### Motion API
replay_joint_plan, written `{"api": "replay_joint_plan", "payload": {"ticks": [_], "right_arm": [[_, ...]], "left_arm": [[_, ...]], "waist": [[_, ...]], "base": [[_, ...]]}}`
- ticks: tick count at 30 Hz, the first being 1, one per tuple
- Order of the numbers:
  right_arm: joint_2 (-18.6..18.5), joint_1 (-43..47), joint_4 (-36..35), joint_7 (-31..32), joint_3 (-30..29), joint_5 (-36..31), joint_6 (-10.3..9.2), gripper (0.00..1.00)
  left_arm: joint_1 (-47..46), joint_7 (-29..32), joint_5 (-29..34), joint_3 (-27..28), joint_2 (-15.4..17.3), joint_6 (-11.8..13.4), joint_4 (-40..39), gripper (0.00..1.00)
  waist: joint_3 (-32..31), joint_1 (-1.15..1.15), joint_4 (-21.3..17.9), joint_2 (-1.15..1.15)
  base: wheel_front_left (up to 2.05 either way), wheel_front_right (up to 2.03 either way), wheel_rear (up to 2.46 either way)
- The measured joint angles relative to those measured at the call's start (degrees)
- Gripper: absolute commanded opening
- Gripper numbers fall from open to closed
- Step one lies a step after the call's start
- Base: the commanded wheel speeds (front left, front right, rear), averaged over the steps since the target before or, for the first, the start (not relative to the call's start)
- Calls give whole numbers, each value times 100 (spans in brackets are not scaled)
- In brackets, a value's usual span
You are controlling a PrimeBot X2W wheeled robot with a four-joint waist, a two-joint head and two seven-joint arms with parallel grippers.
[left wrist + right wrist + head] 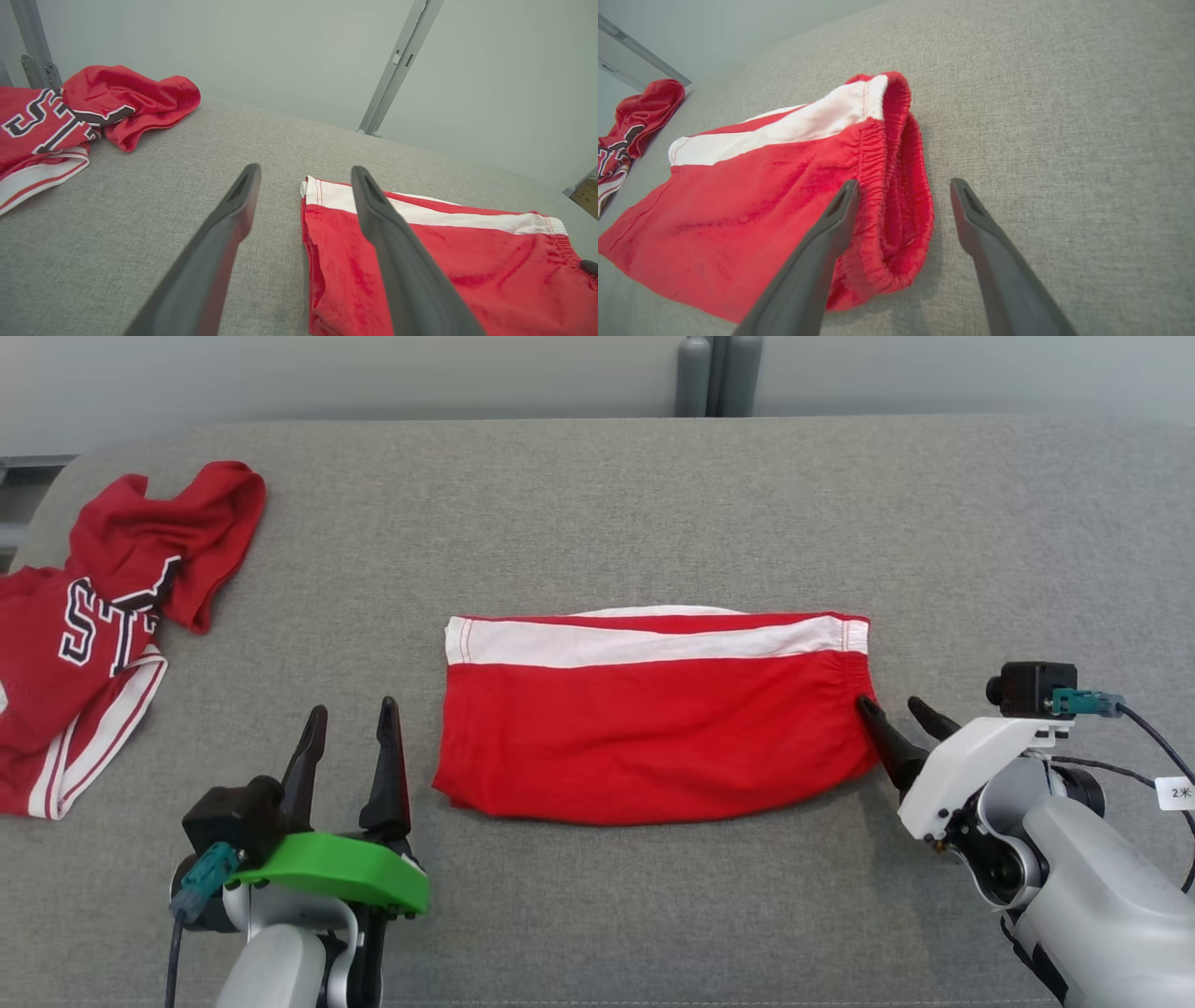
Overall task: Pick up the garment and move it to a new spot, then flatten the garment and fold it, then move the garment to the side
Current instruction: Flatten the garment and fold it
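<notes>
Since the shorts (653, 728) lie folded, with the left gripper (354, 706) and right gripper (888, 702) open and empty, only moving them aside seems left.

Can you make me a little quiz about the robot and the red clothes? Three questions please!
1. True or false: the left end effector is shut tight on the red shorts.
2. Pick one. Where does the crumpled red jersey lie?
A. At the robot's left of the shorts, apart from them
B. On top of the shorts
C. At the robot's right of the shorts
3. In your own words: which end effector has its fingertips at the shorts' elastic waistband?

Key
1. False. It is open and beside the shorts, holding nothing.
2. A
3. The right end effector, with its jaws open.
</notes>
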Motion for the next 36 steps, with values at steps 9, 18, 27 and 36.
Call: {"api": "replay_joint_plan", "payload": {"ticks": [9,18,27,36], "right_arm": [[29,9,403,470,-187,455,-49,100],[194,6,591,710,-264,735,12,16],[104,-263,482,558,-301,677,164,0],[-398,-376,491,558,-459,668,186,0]], "left_arm": [[401,0,8,85,1,57,-274,100],[668,0,54,181,15,101,-560,100],[909,0,111,364,29,132,-797,100],[941,0,152,348,30,132,-988,100]], "waist": [[-53,0,337,0],[-81,0,376,0],[-97,0,157,0],[-126,0,-147,0]], "base": [[0,0,0],[0,0,0],[0,0,0],[0,0,0]]}}
